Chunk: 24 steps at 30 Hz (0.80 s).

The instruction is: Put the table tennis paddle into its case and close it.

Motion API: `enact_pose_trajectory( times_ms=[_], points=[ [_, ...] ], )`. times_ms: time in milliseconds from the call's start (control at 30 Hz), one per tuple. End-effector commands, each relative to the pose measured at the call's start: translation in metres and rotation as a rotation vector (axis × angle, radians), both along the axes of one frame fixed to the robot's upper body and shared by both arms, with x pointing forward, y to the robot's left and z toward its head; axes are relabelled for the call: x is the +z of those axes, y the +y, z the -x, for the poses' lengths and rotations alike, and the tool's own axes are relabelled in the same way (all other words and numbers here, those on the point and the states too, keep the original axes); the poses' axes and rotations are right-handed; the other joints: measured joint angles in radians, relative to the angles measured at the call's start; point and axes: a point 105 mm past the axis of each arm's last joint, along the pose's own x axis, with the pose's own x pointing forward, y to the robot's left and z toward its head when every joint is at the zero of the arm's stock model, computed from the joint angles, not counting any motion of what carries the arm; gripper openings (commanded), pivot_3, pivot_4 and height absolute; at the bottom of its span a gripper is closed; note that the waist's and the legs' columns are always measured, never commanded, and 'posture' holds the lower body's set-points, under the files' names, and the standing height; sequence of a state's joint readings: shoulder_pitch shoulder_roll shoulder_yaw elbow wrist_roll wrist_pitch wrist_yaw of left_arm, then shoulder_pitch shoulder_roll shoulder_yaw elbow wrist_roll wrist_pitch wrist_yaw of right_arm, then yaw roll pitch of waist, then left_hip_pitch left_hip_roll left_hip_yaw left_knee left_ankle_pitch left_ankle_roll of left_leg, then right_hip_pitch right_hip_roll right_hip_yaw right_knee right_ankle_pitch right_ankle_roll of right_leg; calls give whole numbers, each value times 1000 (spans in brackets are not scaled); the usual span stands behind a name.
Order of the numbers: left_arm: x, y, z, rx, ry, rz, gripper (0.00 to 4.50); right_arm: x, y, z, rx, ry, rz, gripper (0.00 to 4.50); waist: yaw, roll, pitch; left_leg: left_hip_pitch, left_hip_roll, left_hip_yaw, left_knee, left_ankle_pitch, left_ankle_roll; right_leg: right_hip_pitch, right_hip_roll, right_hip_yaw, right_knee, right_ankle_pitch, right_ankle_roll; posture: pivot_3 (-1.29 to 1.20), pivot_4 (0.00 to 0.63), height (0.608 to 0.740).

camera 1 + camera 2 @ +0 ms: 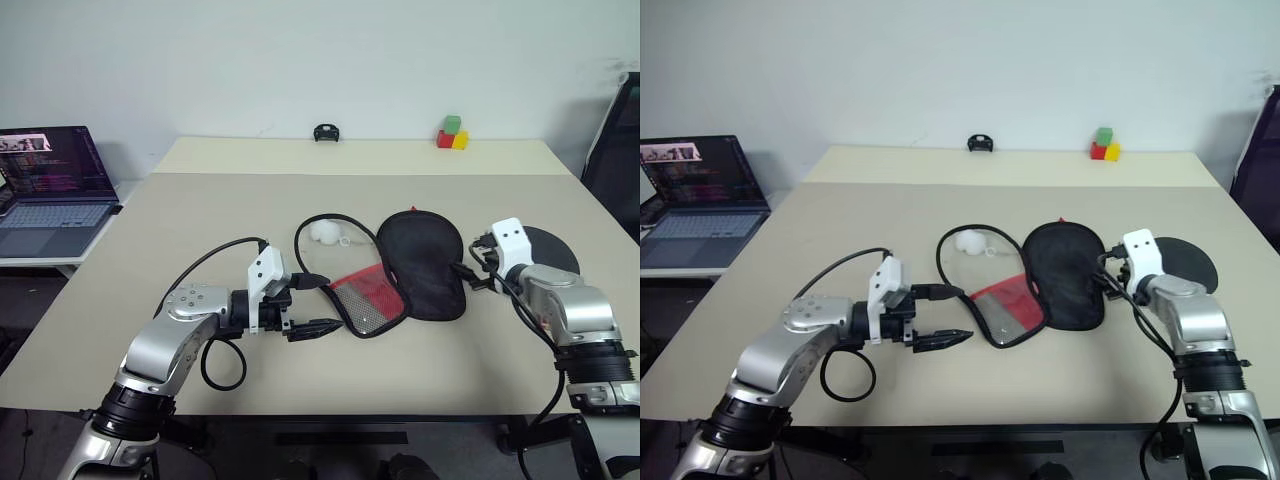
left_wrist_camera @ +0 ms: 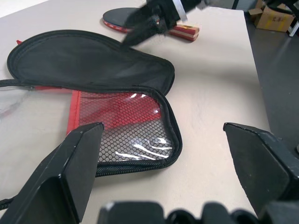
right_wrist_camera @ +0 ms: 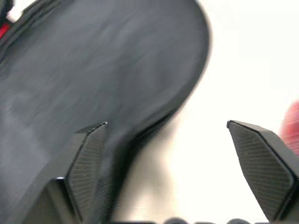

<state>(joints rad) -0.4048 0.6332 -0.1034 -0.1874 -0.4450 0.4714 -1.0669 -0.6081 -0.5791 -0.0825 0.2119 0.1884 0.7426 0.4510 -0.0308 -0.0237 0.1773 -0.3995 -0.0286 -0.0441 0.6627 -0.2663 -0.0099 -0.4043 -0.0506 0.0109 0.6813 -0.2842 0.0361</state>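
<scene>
Both halves of the case (image 1: pixel 405 275) lie unzipped mid-table; the table tennis paddle (image 1: pixel 553 250) rests outside, behind my released right gripper (image 3: pixel 166 128). My left gripper (image 2: pixel 163 140) is released too. A careless reach could push the paddle away.

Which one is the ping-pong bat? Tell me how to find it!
Look at the big beige table, then at the open black fabric case with the red mesh panel in its middle. Just right of it, partly behind the robot's right arm, lies the flat round black paddle with the red-striped wooden handle, lying flat outside the case.
</scene>
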Motion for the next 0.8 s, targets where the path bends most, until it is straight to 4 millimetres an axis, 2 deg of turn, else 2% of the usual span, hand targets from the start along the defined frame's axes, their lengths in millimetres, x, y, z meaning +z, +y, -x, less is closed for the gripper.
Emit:
enact_pose_trajectory(
  times_ms=[33, 167, 300, 433, 600, 800],
  points=[
    [9, -1, 0, -18, -43, 4, 4500, 34, -5, 1, -4, -134, -33, 4310, 0, 0, 0, 0, 0, 0, 0, 0, 0, 0, 0, 0, 0, 0, 0, 0, 150, 740],
    [10, -2, 0, -23, -45, 6, 4500, 44, -21, 9, -64, -167, -61, 4310, 1, 0, 0, 0, 0, 0, 0, 0, 0, 0, 0, 0, 0, 0, 0, 0, 150, 740],
    [11, -6, 1, -43, -47, 5, 4500, 36, -59, 24, -237, -146, -62, 4310, 5, 0, 0, 0, 0, 0, 0, 0, 0, 0, 0, 0, 0, 0, 0, 0, 150, 740],
    [12, -8, 0, -60, -50, 2, 4500, 24, -87, 41, -374, -114, -37, 4310, 5, 0, 0, 0, 0, 0, 0, 0, 0, 0, 0, 0, 0, 0, 0, 0, 150, 740],
    [13, -12, -3, -88, -54, 0, 4500, 8, -102, 52, -463, -60, -34, 4310, -2, 0, 0, 1, 0, 2, 0, 0, 0, 0, 0, 2, 1, 0, 0, 0, 150, 740],
    [16, -17, -6, -123, -64, -3, 4500, -13, -102, 54, -462, 41, -62, 4310, -1, 1, 0, 1, 1, 3, 0, 0, 0, 0, 1, 3, 1, 0, 0, 0, 150, 740]
  ],
)
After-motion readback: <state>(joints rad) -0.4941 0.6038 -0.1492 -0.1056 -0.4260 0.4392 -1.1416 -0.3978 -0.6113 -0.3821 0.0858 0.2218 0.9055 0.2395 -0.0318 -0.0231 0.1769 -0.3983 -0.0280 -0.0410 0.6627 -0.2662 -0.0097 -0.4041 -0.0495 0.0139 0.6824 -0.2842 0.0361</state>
